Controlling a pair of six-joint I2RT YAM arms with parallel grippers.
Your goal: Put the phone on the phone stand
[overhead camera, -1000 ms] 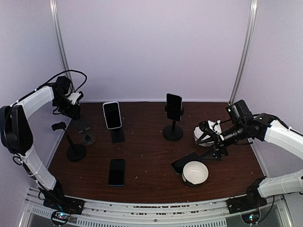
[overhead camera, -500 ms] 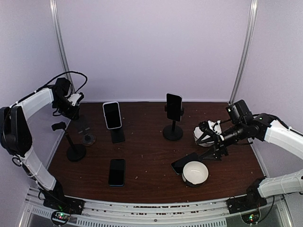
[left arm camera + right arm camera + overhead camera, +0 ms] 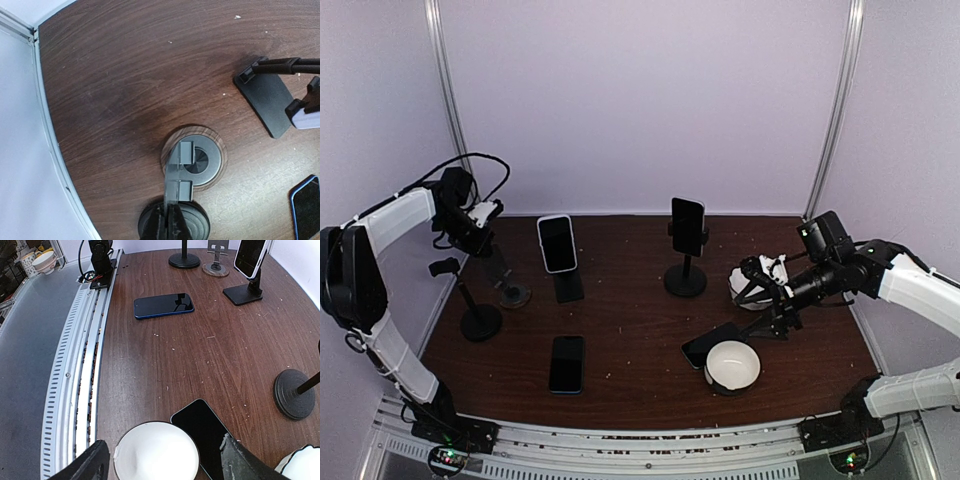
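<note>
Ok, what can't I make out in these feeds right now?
Small stand: top, in the left pincer, runs off the left wrist view's bottom edge.
Black phone: end cut by right wrist view's edge; overhead, bowl hides a corner.
White object behind right arm: mostly hidden overhead.

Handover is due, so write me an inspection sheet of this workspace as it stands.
Surface: dark wood table, scattered pale specks, no spill seen.
Job's things: blue phone flat; black phone flat beside the white bowl; white-rimmed phone and dark phone each on a stand; black pole stand empty; grey stand empty.
Clutter: the white bowl; second white vessel, partly hidden.
Grippers: left gripper shut on the grey stand's upright; right gripper open over the bowl and black phone.
Cables: black cable looped at the left wrist.
Surroundings: pale walls, metal posts, slotted rail at the near edge.
</note>
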